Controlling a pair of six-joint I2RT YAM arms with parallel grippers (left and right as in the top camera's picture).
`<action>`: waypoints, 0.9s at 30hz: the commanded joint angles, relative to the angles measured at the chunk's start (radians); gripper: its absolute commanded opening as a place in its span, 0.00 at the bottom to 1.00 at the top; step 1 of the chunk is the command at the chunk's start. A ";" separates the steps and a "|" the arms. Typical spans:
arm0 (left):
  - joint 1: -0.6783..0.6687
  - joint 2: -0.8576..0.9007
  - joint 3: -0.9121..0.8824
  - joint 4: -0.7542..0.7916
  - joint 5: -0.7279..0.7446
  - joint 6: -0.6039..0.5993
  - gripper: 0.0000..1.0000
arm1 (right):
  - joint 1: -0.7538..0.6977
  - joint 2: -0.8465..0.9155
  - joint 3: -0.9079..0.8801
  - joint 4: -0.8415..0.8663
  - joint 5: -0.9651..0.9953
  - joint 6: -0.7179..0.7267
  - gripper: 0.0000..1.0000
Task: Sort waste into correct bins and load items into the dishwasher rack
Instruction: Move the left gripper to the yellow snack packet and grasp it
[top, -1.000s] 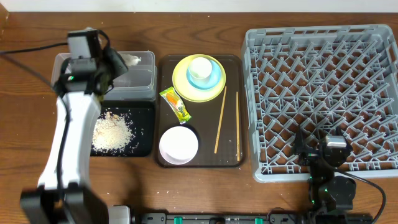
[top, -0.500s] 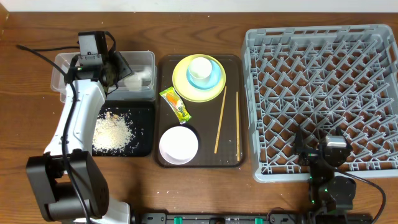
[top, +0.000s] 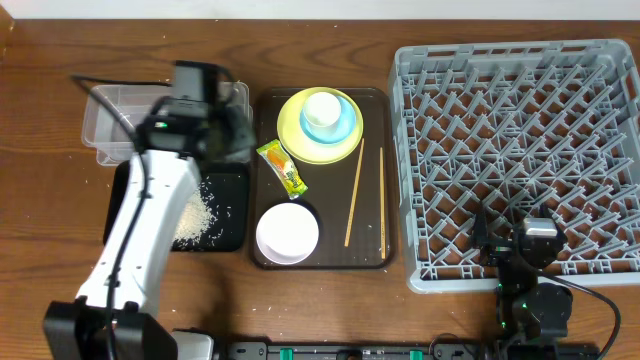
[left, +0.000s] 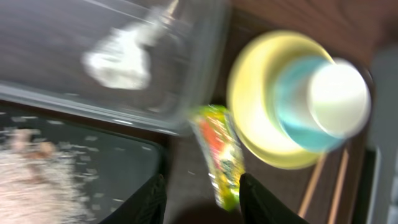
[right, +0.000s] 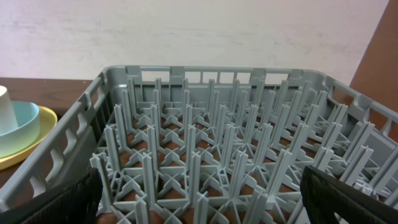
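Note:
My left gripper (left: 202, 200) is open and holds nothing. It hovers over the right end of the clear tub. The yellow-green wrapper (left: 221, 155) lies just ahead of my left gripper's right fingertip. A crumpled white tissue (left: 118, 59) rests in the clear tub (left: 180, 81). Rice crumbs (top: 203, 215) lie in the black tray (top: 228, 215). The white cup (top: 322, 105) sits in the light blue bowl (top: 340, 125) on the yellow plate (top: 296, 135). My right gripper (right: 205, 208) is open over the grey rack (top: 520, 150).
The brown serving tray (top: 255, 200) also carries a bowl with a white inside (top: 288, 232) and two chopsticks (top: 354, 195). In the overhead view my left arm (top: 150, 220) crosses the black tray and hides part of the clear tub (top: 110, 120).
My left gripper has opened and left the tissue in the clear tub. It then swung right, toward the wrapper. The right arm has not moved.

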 joint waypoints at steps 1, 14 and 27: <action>-0.094 0.036 -0.041 -0.008 -0.047 -0.052 0.41 | 0.001 -0.001 -0.001 -0.002 0.001 0.017 0.99; -0.214 0.225 -0.051 0.008 -0.197 -0.224 0.34 | 0.001 -0.001 -0.001 -0.002 0.001 0.017 0.99; -0.216 0.364 -0.052 0.065 -0.159 -0.231 0.31 | 0.001 -0.001 -0.001 -0.002 0.001 0.017 0.99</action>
